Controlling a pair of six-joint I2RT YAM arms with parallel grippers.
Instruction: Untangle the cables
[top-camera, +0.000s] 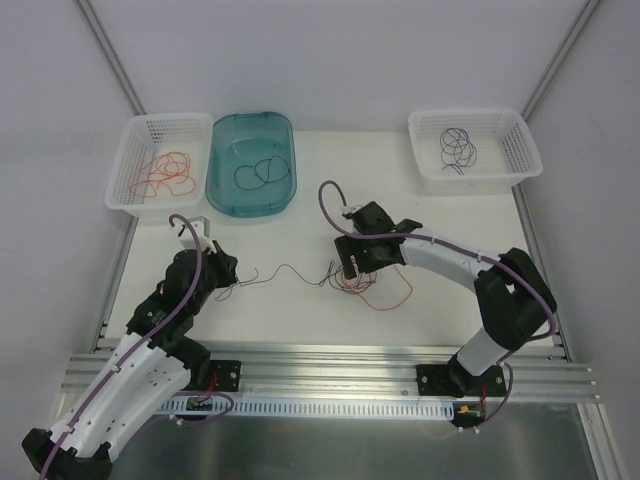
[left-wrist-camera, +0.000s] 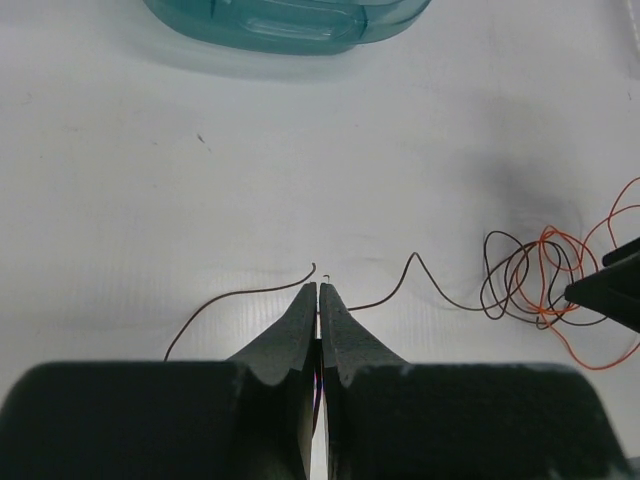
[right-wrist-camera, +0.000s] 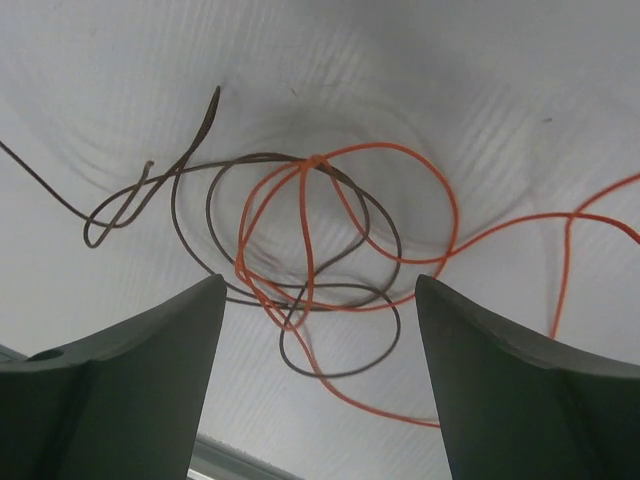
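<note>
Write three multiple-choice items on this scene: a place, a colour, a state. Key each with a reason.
1. Where do the separated orange cables lie?
A. a red bucket
B. the left white basket
C. a shelf

2. Which colours make the tangle under the right hand?
A. green and white
B. blue and yellow
C. orange and dark

3. The left hand is:
A. shut on a dark cable
B. wide open
C. out of view

Key: 1 B, orange loops show in that basket; 2 C, the right wrist view shows only those strands; 3 A, it pinches the strand.
</note>
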